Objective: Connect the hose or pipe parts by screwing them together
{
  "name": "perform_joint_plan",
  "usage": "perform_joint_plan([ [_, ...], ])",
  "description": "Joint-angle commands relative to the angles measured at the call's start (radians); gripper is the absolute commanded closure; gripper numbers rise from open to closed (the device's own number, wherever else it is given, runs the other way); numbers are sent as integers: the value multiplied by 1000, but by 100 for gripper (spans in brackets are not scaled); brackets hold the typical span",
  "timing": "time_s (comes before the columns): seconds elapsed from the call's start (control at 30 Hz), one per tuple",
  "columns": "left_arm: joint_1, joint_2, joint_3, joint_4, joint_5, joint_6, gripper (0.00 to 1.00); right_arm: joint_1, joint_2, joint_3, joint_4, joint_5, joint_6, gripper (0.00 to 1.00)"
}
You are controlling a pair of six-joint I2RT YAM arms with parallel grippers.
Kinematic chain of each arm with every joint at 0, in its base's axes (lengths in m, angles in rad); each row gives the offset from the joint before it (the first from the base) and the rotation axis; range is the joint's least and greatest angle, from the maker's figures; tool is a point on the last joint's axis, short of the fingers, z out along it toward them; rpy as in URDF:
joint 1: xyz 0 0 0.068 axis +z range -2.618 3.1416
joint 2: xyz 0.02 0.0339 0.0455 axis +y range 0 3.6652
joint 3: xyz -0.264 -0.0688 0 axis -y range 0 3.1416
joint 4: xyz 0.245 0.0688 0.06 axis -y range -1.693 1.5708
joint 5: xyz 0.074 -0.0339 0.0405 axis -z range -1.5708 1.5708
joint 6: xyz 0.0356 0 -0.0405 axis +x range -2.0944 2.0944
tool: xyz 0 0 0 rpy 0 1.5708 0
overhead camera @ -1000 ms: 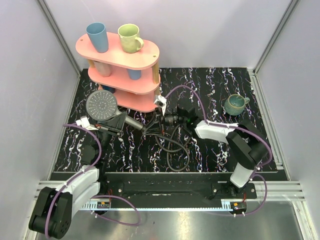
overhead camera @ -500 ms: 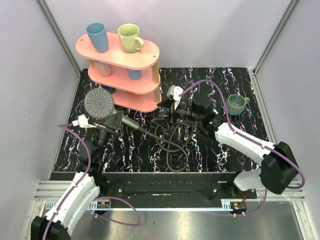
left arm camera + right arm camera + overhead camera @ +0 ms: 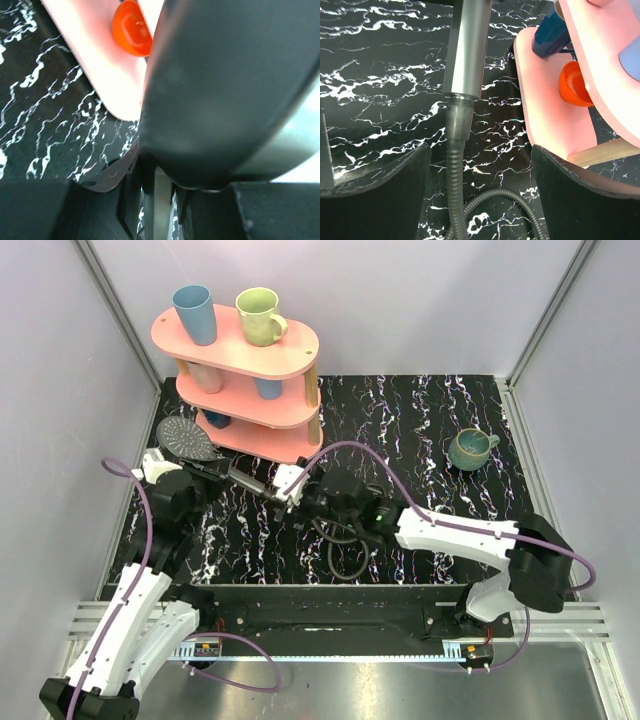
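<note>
The dark grey shower head (image 3: 185, 437) is held tilted just left of the pink shelf's foot, its straight handle (image 3: 248, 481) pointing right. My left gripper (image 3: 200, 478) is shut on the handle near the head. In the left wrist view the head's back (image 3: 225, 90) fills the frame and the handle (image 3: 161, 200) runs between the jaws. The black coiled hose (image 3: 345, 540) loops on the table. In the right wrist view its end nut (image 3: 459, 120) sits against the handle's end (image 3: 467, 50). My right gripper (image 3: 477, 190) (image 3: 292, 492) is open, with the hose (image 3: 455, 190) between its fingers, untouched.
The pink three-tier shelf (image 3: 250, 350) stands at the back left with a blue cup (image 3: 195, 313) and a green cup (image 3: 260, 316) on top. An orange cup (image 3: 574, 85) sits on its lowest tier. A green mug (image 3: 468, 448) rests at the back right of the marbled black table (image 3: 430, 410).
The left arm has carried the shower head leftward and tilted it. The right gripper has opened, let go of the hose end and moved left along the hose.
</note>
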Motion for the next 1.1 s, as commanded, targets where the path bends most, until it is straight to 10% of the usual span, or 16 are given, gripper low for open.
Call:
perform_joint_plan([
  [0.0,-2,17,100,-119,-32,-60,100,59,87,87,43,191,-109,12],
  [0.33,-2,4,77,-110,-26,-77,100,122,227,207,54,286,-166,27],
  [0.47,-2,-16,54,-82,6,-76,100,122,247,235,58,289,-126,72],
  [0.63,-2,-89,-60,105,78,25,100,107,258,256,36,260,-73,97],
  [0.87,-2,-250,-419,745,284,137,100,-32,191,313,-5,-188,200,100],
  [1.07,-2,-325,-543,942,314,231,100,-194,172,319,111,-603,485,100],
])
